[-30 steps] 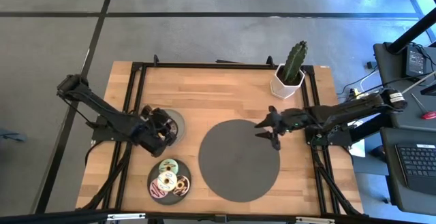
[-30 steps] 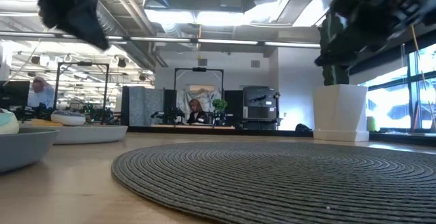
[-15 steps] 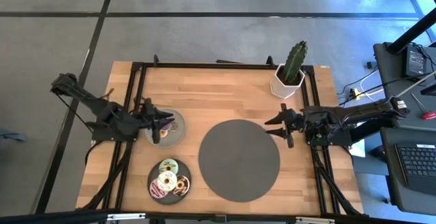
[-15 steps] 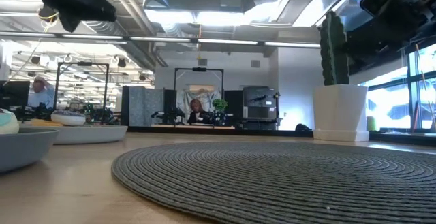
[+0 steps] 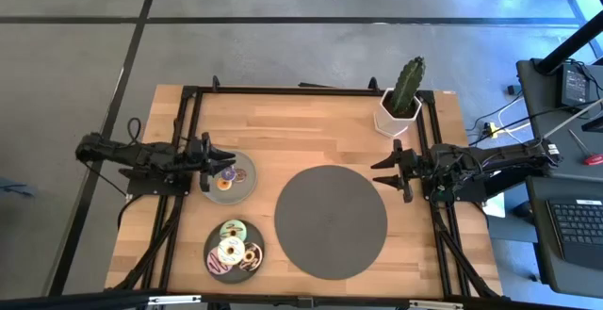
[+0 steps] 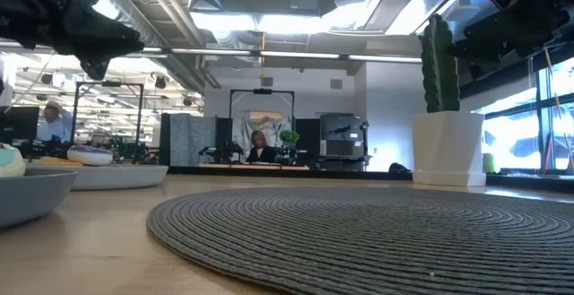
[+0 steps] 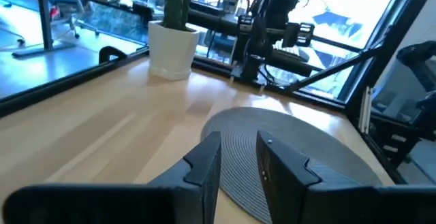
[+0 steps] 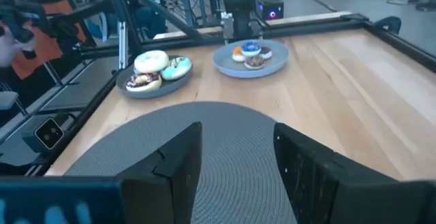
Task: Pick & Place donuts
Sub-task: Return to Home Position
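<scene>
Two grippers empty, donuts (image 5: 230, 250) on their plates

Nearest, by the left front edge of the round mat (image 5: 331, 220), a dark plate (image 5: 207, 240) carries the larger ones: green, white, chocolate, pink-striped. Just behind it, also left of the mat, a grey plate (image 5: 247, 187) holds the small ones. The left gripper (image 5: 221, 164) hangs over that plate's outer side, fingers slightly apart, gripping nothing. At the mat's right edge the right gripper (image 5: 391, 173) has its fingers about half open, bare. Farthest, beyond the mat's right side, stands a potted cactus (image 5: 402, 101).

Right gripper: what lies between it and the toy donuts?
Between the right gripper and the iced toy donuts, the right wrist view shows the large dark grey woven round mat and bare wooden table.
</scene>
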You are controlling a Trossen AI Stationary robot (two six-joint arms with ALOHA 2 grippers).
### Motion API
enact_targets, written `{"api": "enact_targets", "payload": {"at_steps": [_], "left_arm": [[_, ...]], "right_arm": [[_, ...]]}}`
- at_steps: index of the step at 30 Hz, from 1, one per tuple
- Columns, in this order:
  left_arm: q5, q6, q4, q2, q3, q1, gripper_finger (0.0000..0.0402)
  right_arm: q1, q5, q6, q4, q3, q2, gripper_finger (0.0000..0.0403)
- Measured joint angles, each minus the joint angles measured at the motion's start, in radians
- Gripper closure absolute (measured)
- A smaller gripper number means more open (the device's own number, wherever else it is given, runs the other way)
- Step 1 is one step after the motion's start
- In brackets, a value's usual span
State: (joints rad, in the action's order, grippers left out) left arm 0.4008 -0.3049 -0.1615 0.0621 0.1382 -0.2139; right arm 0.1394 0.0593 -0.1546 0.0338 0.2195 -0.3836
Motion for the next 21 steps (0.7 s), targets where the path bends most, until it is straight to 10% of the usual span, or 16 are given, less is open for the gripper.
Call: {"api": "enact_targets", "payload": {"at_steps": [21], "left_arm": [[-0.164,0.013,0.007,-0.062,-0.063,0.167,0.0307]], "right_arm": [[0.0,0.0,0.006,-0.102,-0.211,0.282,0.022]]}}
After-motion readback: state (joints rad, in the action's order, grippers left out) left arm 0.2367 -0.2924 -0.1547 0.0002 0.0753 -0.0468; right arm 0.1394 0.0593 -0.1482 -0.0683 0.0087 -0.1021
